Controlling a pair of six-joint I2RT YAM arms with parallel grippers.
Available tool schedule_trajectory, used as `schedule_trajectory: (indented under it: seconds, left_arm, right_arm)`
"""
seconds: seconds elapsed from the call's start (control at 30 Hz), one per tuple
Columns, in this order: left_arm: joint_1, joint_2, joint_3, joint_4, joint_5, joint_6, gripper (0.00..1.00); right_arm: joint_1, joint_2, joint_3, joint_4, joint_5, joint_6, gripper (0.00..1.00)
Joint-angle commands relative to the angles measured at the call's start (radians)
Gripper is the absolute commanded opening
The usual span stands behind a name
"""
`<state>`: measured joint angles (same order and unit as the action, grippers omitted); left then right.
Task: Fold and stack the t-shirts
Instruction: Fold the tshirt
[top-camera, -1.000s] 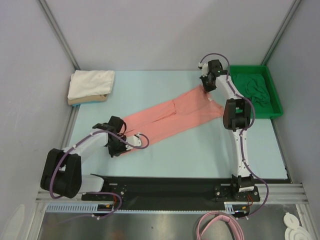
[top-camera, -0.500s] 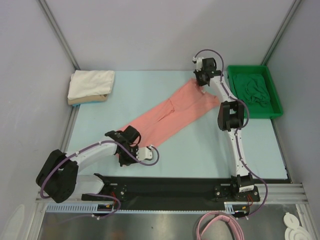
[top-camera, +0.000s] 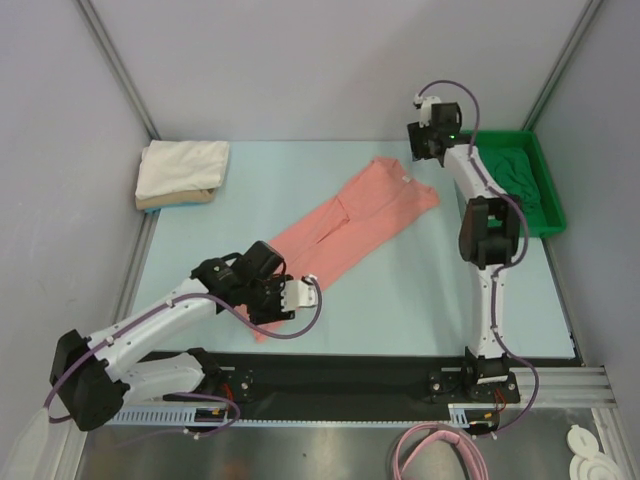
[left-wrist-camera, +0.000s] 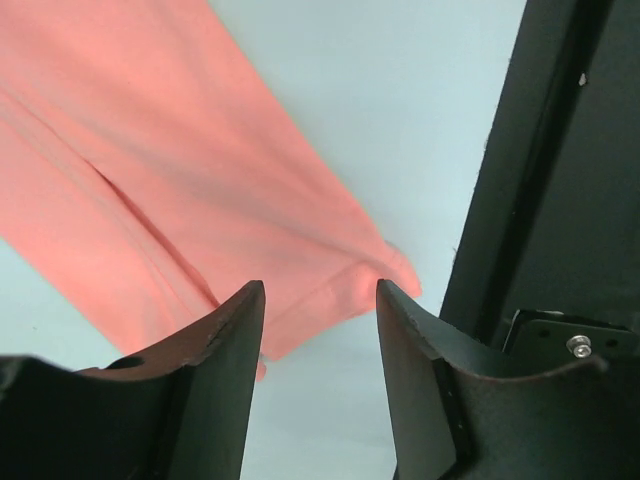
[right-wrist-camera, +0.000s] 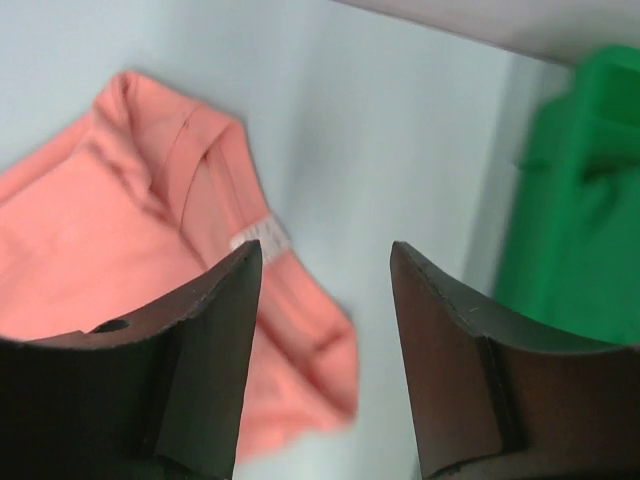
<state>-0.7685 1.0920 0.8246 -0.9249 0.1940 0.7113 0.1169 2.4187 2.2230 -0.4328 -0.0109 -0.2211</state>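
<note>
Pale blue bench between grey walls carries the salmon-pink t-shirt, spread as a long diagonal strip from far right to near left, probably flattened so it can be folded crosswise. Over its near hem corner hovers the left hand, fingers apart, gripping nothing. Just beyond the collar and white neck label, the right hand hangs apart and empty. At the far left, a white t-shirt tops a tan t-shirt; 1 dark green t-shirt waits in the green tray.
</note>
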Motion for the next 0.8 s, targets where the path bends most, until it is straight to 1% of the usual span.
schedule_trajectory:
  seconds: [0.0, 0.03, 0.1, 0.13, 0.17, 0.27, 0.3, 0.37, 0.47, 0.77]
  left_arm:
    - [-0.005, -0.006, 0.004, 0.038, -0.034, -0.039, 0.54]
    - [-0.005, 0.002, -0.008, 0.072, -0.037, -0.044, 0.54]
    - [-0.005, 0.020, -0.057, 0.121, -0.033, -0.049, 0.53]
    - [-0.005, 0.049, -0.071, 0.171, -0.027, -0.059, 0.52]
    - [-0.005, 0.064, -0.084, 0.187, -0.015, -0.061, 0.51]
    - [-0.006, 0.123, -0.094, 0.231, 0.018, -0.059, 0.48]
    - [-0.006, 0.134, -0.096, 0.239, 0.022, -0.049, 0.47]
    - [-0.008, 0.155, -0.107, 0.253, 0.035, -0.042, 0.47]
    - [-0.009, 0.172, -0.119, 0.262, 0.041, -0.041, 0.46]
    - [-0.011, 0.221, -0.165, 0.274, 0.076, -0.041, 0.42]
  right_arm:
    - [-0.008, -0.323, -0.182, 0.140, -0.038, 0.046, 0.59]
    - [-0.006, -0.352, -0.295, 0.141, -0.073, 0.058, 0.59]
    - [-0.006, -0.411, -0.397, 0.143, -0.118, 0.101, 0.57]
    - [-0.006, -0.441, -0.448, 0.140, -0.168, 0.114, 0.56]
    - [-0.008, -0.448, -0.517, 0.134, -0.196, 0.123, 0.52]
    - [-0.011, -0.442, -0.586, 0.112, -0.248, 0.132, 0.47]
    - [-0.014, -0.434, -0.606, 0.102, -0.253, 0.132, 0.43]
    - [-0.034, -0.408, -0.611, 0.094, -0.287, 0.150, 0.39]
    - [-0.065, -0.368, -0.602, 0.092, -0.327, 0.190, 0.39]
    - [-0.071, -0.287, -0.543, 0.072, -0.278, 0.178, 0.36]
